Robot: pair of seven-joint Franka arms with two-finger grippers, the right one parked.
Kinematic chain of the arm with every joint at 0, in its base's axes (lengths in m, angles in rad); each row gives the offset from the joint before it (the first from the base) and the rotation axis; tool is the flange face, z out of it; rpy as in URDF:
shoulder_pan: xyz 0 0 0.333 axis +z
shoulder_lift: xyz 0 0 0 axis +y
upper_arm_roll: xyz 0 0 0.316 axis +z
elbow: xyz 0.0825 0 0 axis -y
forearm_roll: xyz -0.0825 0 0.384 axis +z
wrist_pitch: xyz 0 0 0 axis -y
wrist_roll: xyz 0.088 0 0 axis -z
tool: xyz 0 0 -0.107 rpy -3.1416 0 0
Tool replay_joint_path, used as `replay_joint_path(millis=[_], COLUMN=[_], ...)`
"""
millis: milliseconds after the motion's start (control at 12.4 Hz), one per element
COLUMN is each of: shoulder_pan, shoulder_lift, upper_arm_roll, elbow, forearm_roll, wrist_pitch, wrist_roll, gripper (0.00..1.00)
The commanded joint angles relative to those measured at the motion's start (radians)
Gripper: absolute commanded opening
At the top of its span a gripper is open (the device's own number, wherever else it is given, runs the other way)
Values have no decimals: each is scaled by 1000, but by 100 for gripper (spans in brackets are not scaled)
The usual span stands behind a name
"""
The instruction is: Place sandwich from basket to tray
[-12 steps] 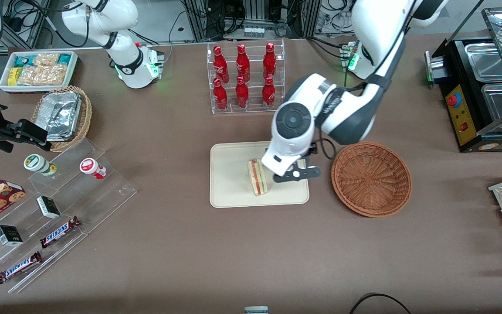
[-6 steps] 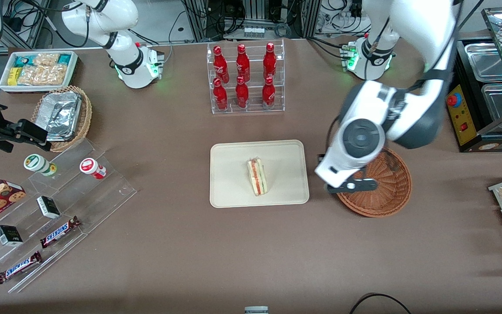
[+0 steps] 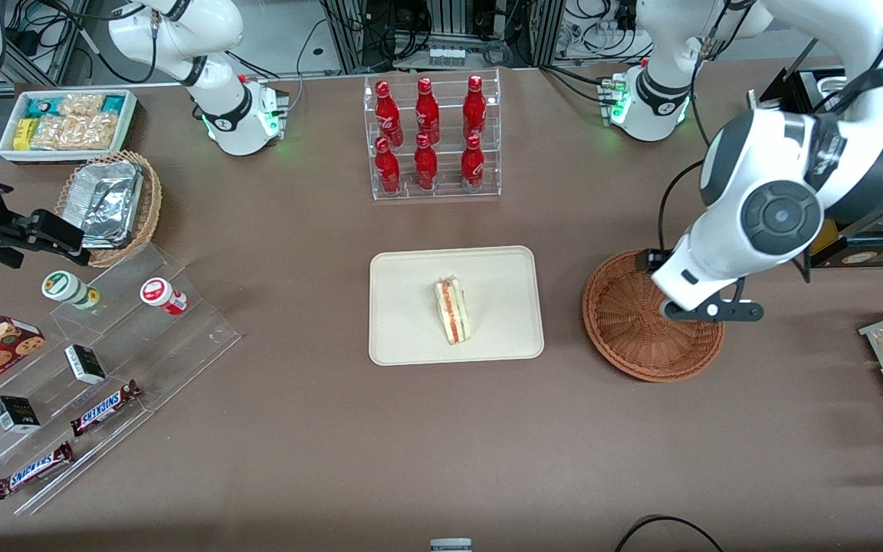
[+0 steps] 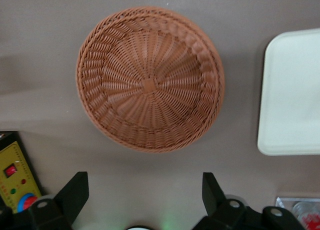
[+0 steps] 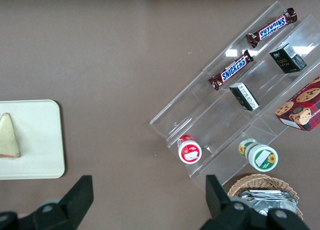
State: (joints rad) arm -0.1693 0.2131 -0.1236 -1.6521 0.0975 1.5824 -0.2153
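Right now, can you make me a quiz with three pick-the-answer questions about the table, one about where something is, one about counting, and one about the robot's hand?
1. Where is the triangular sandwich with the red and green stripe?
A. in the brown wicker basket
B. on the cream rectangular tray
C. on the bare table

2. How many red bottles stand in the clear rack?
A. four
B. six
C. eight

3. What is the end effector doing?
A. hanging open above the basket
B. squeezing the sandwich
C. gripping a bottle

Answers:
1 B, the sandwich lies on the tray.
2 B, the red bottles stand in two rows of three.
3 A, the end effector has its fingers spread over the basket, holding nothing.
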Motion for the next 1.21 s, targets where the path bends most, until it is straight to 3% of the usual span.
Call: replay_joint_path(millis=[0,562,1125], shoulder_pan=[54,246,303], shoulder_lift=[-115,-262,-305], upper_arm_roll=[-10,-14,39], elbow=[-77,-36,23], forearm_roll=[-7,-45,-45], wrist_pitch=[-45,-226,-262], wrist_roll=[132,295,297], gripper=[100,100,100])
